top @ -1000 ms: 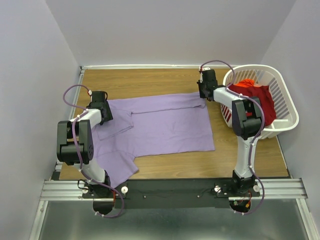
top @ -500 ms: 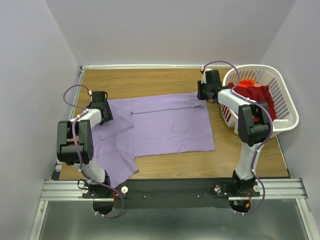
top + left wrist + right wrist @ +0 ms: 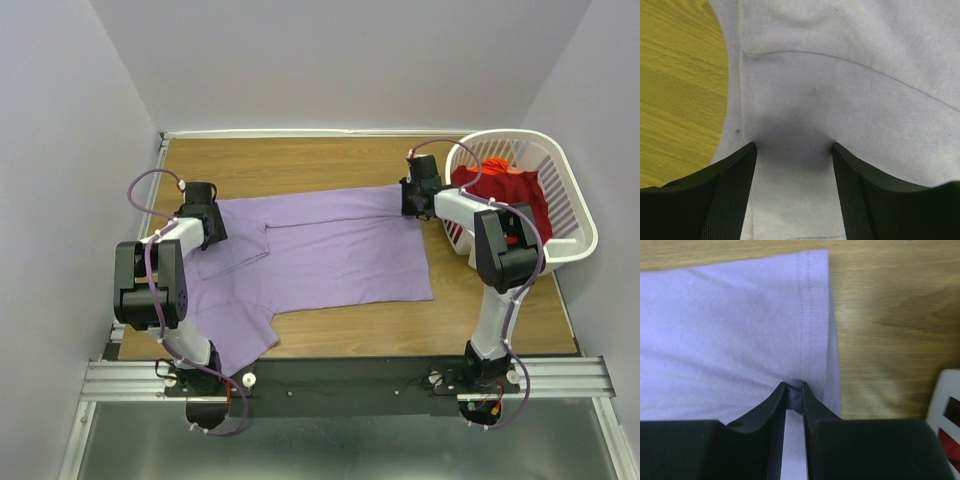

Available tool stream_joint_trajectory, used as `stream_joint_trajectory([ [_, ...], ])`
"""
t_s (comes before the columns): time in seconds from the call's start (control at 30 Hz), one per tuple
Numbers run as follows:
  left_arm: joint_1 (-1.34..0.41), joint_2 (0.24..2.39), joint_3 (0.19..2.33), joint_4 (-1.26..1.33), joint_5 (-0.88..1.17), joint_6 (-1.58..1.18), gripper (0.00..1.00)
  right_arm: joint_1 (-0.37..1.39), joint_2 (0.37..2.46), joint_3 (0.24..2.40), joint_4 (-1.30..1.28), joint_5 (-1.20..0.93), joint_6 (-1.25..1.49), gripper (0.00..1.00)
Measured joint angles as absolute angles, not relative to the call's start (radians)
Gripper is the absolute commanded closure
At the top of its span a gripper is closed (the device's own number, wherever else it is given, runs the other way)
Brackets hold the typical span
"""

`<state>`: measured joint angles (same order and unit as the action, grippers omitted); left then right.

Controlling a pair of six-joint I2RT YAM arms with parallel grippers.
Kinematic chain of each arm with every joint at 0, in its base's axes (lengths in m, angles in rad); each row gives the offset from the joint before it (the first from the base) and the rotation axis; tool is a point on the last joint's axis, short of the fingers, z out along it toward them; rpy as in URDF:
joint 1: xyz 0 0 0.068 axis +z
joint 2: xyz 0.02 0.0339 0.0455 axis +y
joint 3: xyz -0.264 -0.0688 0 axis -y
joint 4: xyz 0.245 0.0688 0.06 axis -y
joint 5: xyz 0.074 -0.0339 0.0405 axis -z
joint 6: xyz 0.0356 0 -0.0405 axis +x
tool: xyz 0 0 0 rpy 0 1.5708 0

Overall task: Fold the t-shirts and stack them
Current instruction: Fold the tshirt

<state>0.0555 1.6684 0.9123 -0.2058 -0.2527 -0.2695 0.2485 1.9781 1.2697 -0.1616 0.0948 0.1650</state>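
A lavender t-shirt [image 3: 330, 255] lies spread across the wooden table, folded along its far edge, with one sleeve hanging over the near-left table edge. My left gripper [image 3: 207, 215] is at its far left corner. In the left wrist view the left gripper [image 3: 792, 146] is open, with its fingers straddling the cloth [image 3: 850, 75]. My right gripper [image 3: 410, 197] is at the shirt's far right corner. In the right wrist view the right gripper [image 3: 795, 385] is shut on a pinch of the stitched hem [image 3: 810, 315]. A deep red t-shirt [image 3: 515, 195] lies bunched in the basket.
A white slatted laundry basket [image 3: 580, 215] stands at the right edge of the table, close beside my right arm; its rim shows in the right wrist view [image 3: 945, 400]. Bare wood [image 3: 300, 160] runs behind the shirt. Grey walls enclose the table.
My right gripper has moved a little toward the near edge of the table with the hem in it, drawing the shirt's right edge slightly right. My left arm has not moved.
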Motion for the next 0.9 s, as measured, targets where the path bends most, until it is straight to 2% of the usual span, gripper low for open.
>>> stream_joint_trajectory([
  [0.27, 0.053, 1.654, 0.913, -0.206, -0.236, -0.273, 0.30, 0.246, 1.977, 1.294, -0.179, 0.194, 0.147, 0.57],
  [0.53, 0.134, 1.516, 0.974, -0.157, -0.192, -0.340, 0.32, 0.241, 1.975, 1.396, -0.184, 0.087, 0.139, 0.57],
  [0.9, 0.146, 1.773, 1.141, -0.099, -0.112, -0.396, 0.37, 0.241, 2.065, 1.535, -0.172, 0.001, 0.157, 0.57],
])
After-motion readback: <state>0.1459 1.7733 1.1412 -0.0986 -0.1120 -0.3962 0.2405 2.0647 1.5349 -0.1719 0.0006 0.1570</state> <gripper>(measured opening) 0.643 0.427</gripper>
